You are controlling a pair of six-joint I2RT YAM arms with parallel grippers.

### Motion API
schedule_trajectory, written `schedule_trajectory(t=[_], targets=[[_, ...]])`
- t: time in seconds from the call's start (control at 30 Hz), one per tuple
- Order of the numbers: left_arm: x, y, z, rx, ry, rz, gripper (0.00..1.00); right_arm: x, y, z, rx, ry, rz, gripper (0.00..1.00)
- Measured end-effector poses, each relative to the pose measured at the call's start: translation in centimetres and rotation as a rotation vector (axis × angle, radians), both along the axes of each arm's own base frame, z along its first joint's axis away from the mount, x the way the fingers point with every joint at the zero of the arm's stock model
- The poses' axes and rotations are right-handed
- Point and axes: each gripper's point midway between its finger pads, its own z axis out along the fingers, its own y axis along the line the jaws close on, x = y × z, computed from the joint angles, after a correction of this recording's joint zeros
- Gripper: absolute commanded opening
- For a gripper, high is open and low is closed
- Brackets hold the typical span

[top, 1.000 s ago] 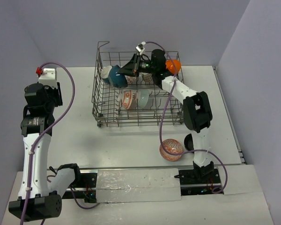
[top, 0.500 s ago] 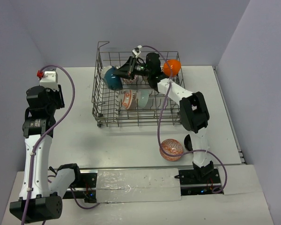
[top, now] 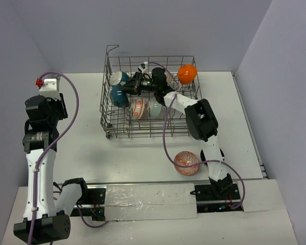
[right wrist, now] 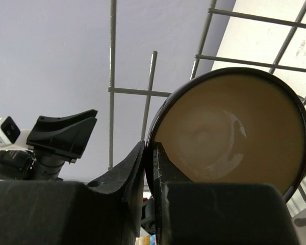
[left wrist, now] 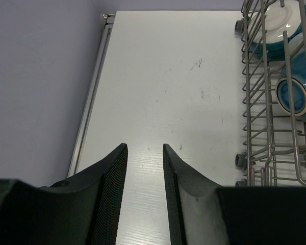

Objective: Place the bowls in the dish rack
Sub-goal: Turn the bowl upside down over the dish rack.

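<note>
The grey wire dish rack (top: 108,109) stands at the back middle of the table. My right gripper (top: 134,88) reaches into its left back part and is shut on the rim of a bowl with a dark teal outside (top: 119,95) and a tan inside (right wrist: 229,127); in the right wrist view the gripper (right wrist: 149,148) pinches the dark rim. In the rack are a teal bowl with a white inside (top: 117,78), an orange-patterned bowl (top: 137,108), a pale green bowl (top: 156,107) and an orange bowl (top: 187,73). My left gripper (left wrist: 144,148) is open and empty over the bare table, left of the rack.
A red-patterned bowl (top: 186,162) sits on the table in front of the rack, beside the right arm's base. The rack's left wall (left wrist: 255,102) shows at the right of the left wrist view. Walls close in the table at the back and the sides.
My right gripper has carried the teal bowl leftward and lower into the rack's left back part. The left arm has barely shifted.
</note>
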Motion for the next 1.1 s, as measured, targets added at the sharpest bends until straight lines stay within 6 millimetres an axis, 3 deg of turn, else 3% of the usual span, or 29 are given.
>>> schedule_trajectory(t=[0.57,1.1], targets=[[-0.1,-0.3,-2.2,-0.014,0.045,-0.016,0.39,0.0,0.3,0.3,0.015,-0.034,-0.007,0.0],[0.0,-0.4,-2.2,-0.02,0.043,-0.022,0.39,0.4,-0.1,-0.7,-0.001,-0.073,-0.031,0.0]])
